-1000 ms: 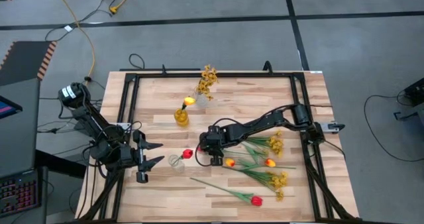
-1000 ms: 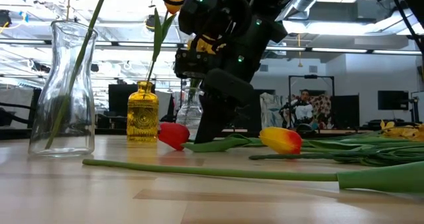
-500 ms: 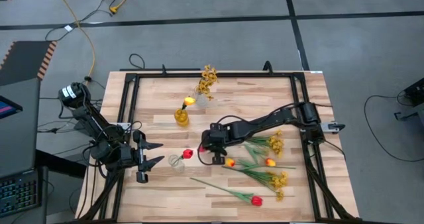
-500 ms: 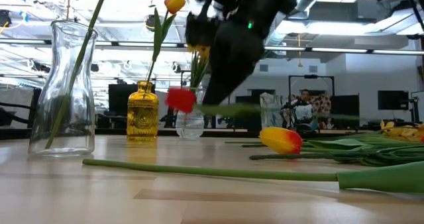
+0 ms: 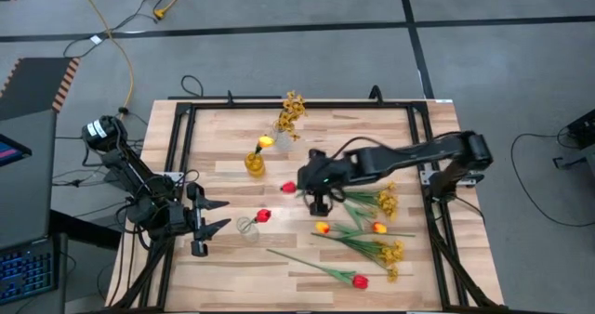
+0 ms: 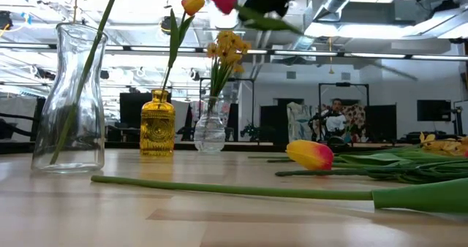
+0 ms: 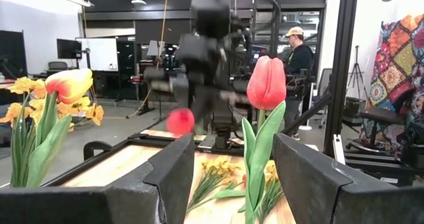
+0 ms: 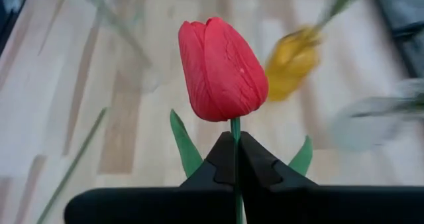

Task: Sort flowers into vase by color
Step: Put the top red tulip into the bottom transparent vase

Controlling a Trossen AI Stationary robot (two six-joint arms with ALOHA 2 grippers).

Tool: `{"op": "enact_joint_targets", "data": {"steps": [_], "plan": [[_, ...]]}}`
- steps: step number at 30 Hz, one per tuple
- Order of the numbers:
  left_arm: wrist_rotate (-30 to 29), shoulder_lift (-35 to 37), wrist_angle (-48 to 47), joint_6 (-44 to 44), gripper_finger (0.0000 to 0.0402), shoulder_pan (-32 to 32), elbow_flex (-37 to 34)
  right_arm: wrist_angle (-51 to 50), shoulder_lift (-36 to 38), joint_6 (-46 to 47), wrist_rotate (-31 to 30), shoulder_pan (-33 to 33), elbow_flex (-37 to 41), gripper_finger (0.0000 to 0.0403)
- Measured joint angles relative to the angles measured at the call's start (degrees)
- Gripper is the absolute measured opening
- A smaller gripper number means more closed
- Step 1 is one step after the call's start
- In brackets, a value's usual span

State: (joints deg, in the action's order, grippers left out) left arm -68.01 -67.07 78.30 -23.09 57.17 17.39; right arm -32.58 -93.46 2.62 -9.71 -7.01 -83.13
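Observation:
My right gripper (image 8: 235, 141) is high over the middle of the table, shut on a red tulip (image 8: 222, 68) whose head (image 5: 288, 188) points toward the table's left. My left gripper (image 5: 223, 215) stands open near the left edge, beside a clear vase (image 5: 246, 228) that holds a red tulip (image 7: 266, 83). An amber vase (image 6: 157, 123) holds a yellow-orange tulip (image 6: 193, 4). A small clear vase (image 6: 210, 130) holds mustard-yellow blossoms (image 6: 227, 46). My right gripper pinches the red tulip's green stem just below the head (image 8: 234, 128) between its two fingertips. The fingers slant down from the table's right side. The tulip is lifted clear of the table, its head sticking out past the fingertips; the rest of the stem is hidden behind the fingers.
Loose flowers lie on the right half of the table: two yellow-orange tulips (image 5: 323, 228) (image 5: 379, 228), a red tulip (image 5: 359, 281) near the front, and mustard sprays (image 5: 386, 201) (image 5: 394, 254). A black frame (image 5: 181, 156) borders the table. A person (image 6: 335, 119) stands far behind.
My right gripper has risen steeply from the table and drawn a little toward the far right, tipping more level. The red tulip that lay on the table by the gripper has gone up with it and now hangs clear, high above the vases.

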Motion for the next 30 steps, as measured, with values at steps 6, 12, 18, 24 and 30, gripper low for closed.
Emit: {"op": "enact_joint_targets", "data": {"steps": [6, 12, 18, 24, 30], "plan": [[0.04, 0.00, -0.01, -0.02, 0.0192, 0.01, 0.00, -1.34, 7.54, 1.87, -3.96, -0.11, 0.00, 0.0025], [0.10, 0.00, -0.24, -0.04, 0.0192, 0.00, 0.00, 3.21, 11.84, 0.37, -4.24, -2.00, 1.84, 0.0025], [0.04, 0.00, -0.87, -0.04, 0.0192, 0.00, 0.00, 31.55, 15.78, -5.68, -4.35, -4.50, 16.37, 0.0025], [0.04, 0.00, -0.87, -0.14, 0.0192, 0.00, 0.00, 77.54, 14.71, -7.21, -1.91, -4.55, 34.36, 0.0025], [0.01, 0.00, -0.85, -0.39, 0.0192, 0.00, 0.00, 117.75, 3.79, -7.59, 0.01, -2.84, 43.82, 0.0025]]}}
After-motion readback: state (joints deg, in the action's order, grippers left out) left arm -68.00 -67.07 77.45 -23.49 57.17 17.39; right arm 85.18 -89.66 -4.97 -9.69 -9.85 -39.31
